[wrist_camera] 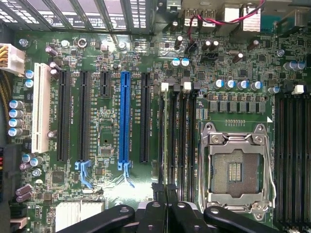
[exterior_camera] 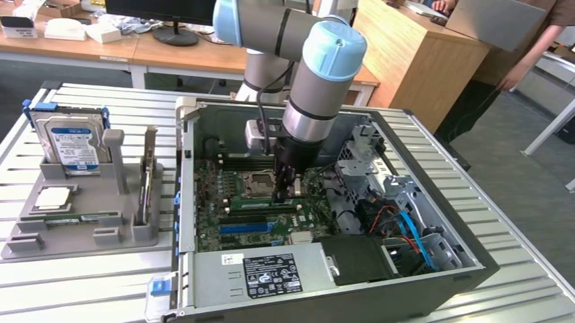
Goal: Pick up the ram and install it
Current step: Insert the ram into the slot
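Note:
The ram [exterior_camera: 260, 202] is a thin green stick standing on edge in a slot of the motherboard [exterior_camera: 235, 225] inside the open computer case [exterior_camera: 422, 134]. My gripper [exterior_camera: 285, 196] reaches straight down onto it. In the wrist view the ram [wrist_camera: 167, 141] shows edge-on as a narrow strip between the black memory slots, next to a white latch [wrist_camera: 164, 86]. The gripper [wrist_camera: 165, 191] is over one end of the stick, and its two black fingers [wrist_camera: 158, 194] are pressed close together on the stick's top edge. I cannot tell whether the stick is fully seated.
A CPU socket [wrist_camera: 235, 167] lies beside the memory slots, and a long blue slot [wrist_camera: 124, 116] on the other side. A grey holder [exterior_camera: 81, 232] on the exterior view's left carries a hard drive [exterior_camera: 77, 145] and another green stick [exterior_camera: 81, 219]. A person [exterior_camera: 530, 54] stands at the far right.

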{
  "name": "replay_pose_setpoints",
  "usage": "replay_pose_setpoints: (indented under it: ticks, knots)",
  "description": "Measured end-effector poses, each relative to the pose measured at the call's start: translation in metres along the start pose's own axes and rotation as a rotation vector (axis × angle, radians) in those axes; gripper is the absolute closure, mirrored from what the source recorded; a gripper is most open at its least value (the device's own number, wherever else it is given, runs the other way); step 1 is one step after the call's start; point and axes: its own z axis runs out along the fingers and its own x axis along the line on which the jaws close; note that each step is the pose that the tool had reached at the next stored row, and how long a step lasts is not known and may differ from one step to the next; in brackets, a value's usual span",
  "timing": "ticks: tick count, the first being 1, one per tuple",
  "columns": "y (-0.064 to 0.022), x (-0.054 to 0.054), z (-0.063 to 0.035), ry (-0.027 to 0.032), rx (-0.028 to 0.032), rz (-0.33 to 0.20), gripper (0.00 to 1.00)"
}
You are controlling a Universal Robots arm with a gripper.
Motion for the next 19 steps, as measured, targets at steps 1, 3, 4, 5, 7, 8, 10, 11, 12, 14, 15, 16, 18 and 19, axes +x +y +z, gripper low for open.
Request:
replay_pose_setpoints:
  ticks: [1,3,4,5,7,8,10,11,12,14,15,16,18,19]
  knots:
    - [0.0003,0.0000,0.0000,0.0000,0.0007,0.000,0.89]
    - [0.0003,0.0001,0.0006,-0.0001,0.0008,0.000,0.89]
    - [0.0003,0.0001,0.0007,-0.0003,0.0008,0.000,0.89]
    - [0.0003,0.0003,0.0010,-0.0003,0.0008,0.000,0.89]
    - [0.0003,0.0005,0.0013,-0.0002,0.0008,0.000,0.89]
    - [0.0003,0.0007,0.0015,-0.0002,0.0007,0.000,0.89]
    - [0.0003,0.0010,0.0020,-0.0001,0.0008,0.000,0.89]
    - [0.0003,0.0011,0.0023,0.0000,0.0007,0.000,0.89]
    - [0.0003,0.0012,0.0025,0.0001,0.0007,0.000,0.89]
    - [0.0002,0.0014,0.0033,0.0000,0.0008,0.000,0.89]
    - [0.0002,0.0015,0.0037,0.0000,0.0008,0.000,0.89]
    - [0.0002,0.0017,0.0041,0.0000,0.0007,0.000,0.89]
    - [0.0001,0.0018,0.0051,0.0000,0.0007,0.000,0.89]
    - [0.0001,0.0019,0.0056,0.0000,0.0007,0.000,0.89]
